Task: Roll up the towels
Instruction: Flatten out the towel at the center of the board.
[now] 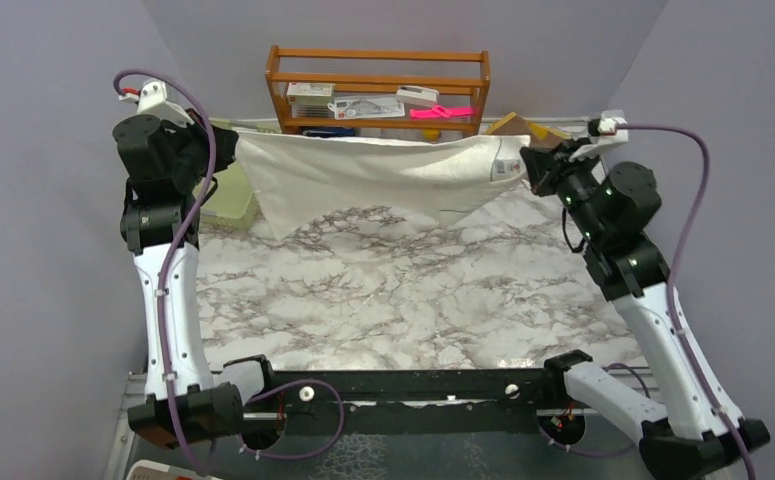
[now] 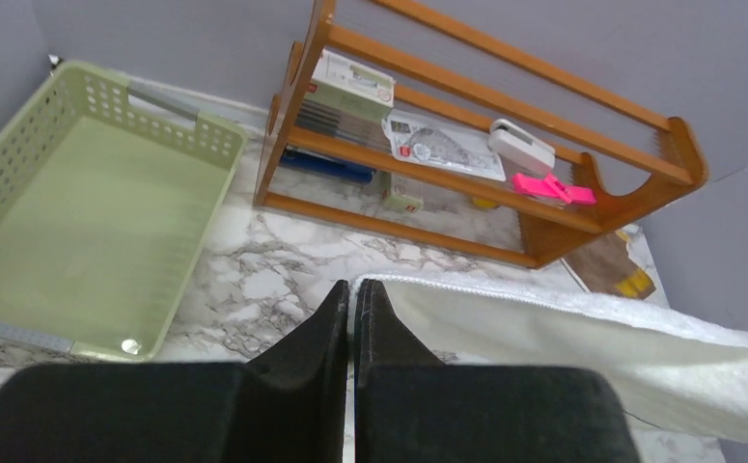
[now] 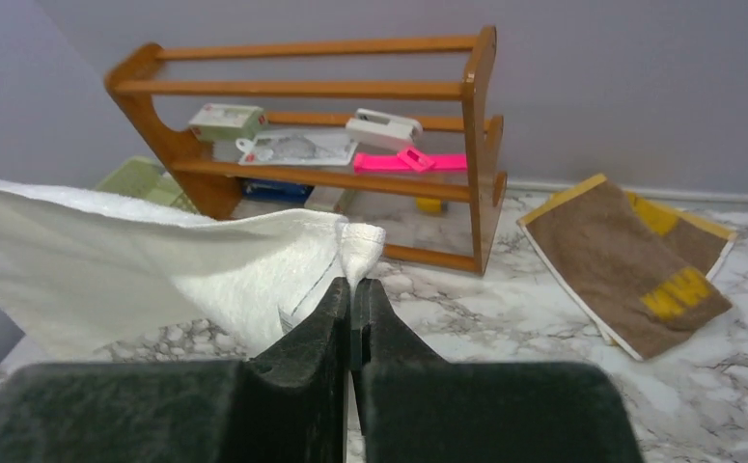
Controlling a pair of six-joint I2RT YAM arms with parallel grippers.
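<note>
The cream-white towel (image 1: 373, 178) hangs stretched in the air between both grippers, above the far part of the marble table (image 1: 393, 290). My left gripper (image 1: 231, 145) is shut on its left top corner, seen in the left wrist view (image 2: 352, 285) with the towel (image 2: 582, 338) running right. My right gripper (image 1: 529, 160) is shut on its right top corner, seen in the right wrist view (image 3: 351, 284) with the towel (image 3: 138, 260) running left. The brown towel (image 3: 630, 265) with mustard-yellow trim lies flat at the far right, mostly hidden in the top view (image 1: 513, 125).
A wooden shelf rack (image 1: 378, 90) with small items stands at the back centre. A light green perforated basket (image 2: 90, 212) sits at the far left, partly showing in the top view (image 1: 228, 200). Grey walls close in the sides and back.
</note>
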